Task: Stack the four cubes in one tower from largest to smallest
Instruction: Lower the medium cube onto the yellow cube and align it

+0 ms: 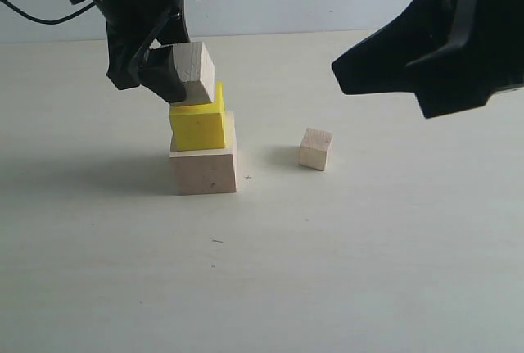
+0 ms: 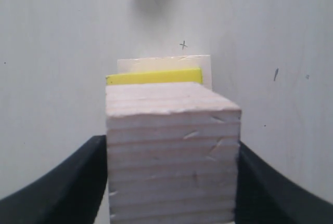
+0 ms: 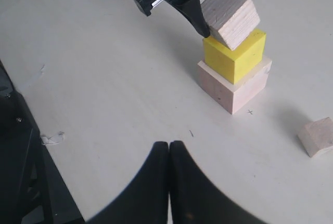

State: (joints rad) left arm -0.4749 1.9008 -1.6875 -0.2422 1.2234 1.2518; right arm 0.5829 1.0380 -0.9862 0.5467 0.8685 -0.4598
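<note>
**Medium cube held tilted over the two-cube stack**

We saw the left gripper clamped on the medium pale wood cube, one finger on each side. The cube was tilted, its lower edge at the top of the yellow cube; we could not tell whether they touched. The yellow cube sat on the large pale wood cube. The small pale wood cube lay alone on the table, to the stack's right. The right gripper hovered closed and empty, well apart.

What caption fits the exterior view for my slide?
Left gripper holds the medium cube tilted over the yellow cube on the large cube; small cube lies apart on the table.
</note>
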